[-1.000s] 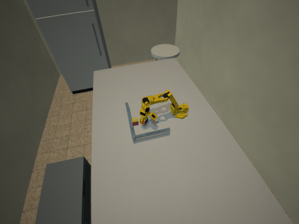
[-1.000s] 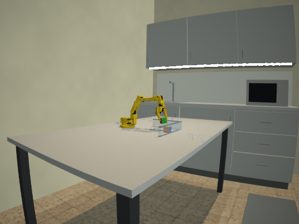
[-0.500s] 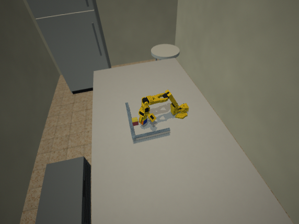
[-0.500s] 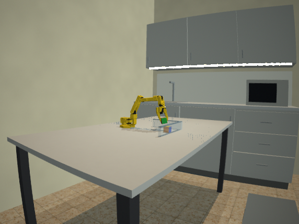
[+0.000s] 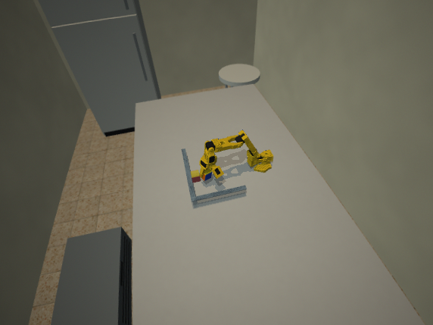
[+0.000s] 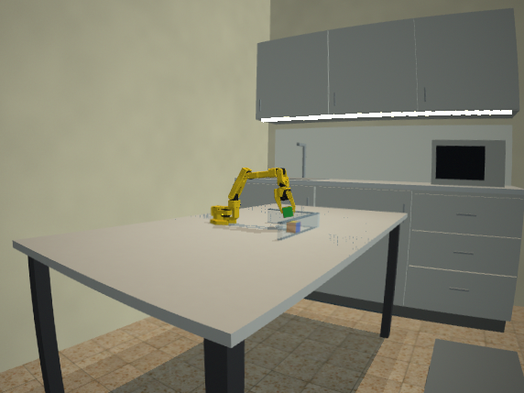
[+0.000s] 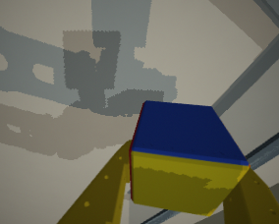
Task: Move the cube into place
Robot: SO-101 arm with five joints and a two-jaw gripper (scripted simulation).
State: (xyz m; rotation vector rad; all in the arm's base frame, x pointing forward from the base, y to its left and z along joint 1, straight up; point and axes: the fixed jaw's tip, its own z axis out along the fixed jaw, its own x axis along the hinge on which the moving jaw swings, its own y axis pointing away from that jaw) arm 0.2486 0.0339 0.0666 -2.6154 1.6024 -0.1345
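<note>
in the wrist view, fingers clamp cube (image 7: 187, 157); exterior shows green.

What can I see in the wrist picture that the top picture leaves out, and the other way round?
Only the wrist view shows the cube's blue and yellow faces up close, with the gripper shut on it above the arm's shadow. Only the top view shows the whole yellow arm, the transparent cube beside the held cube, the fridge and the round stool. Both show the cube, the white table and the grey L-shaped rail.
</note>
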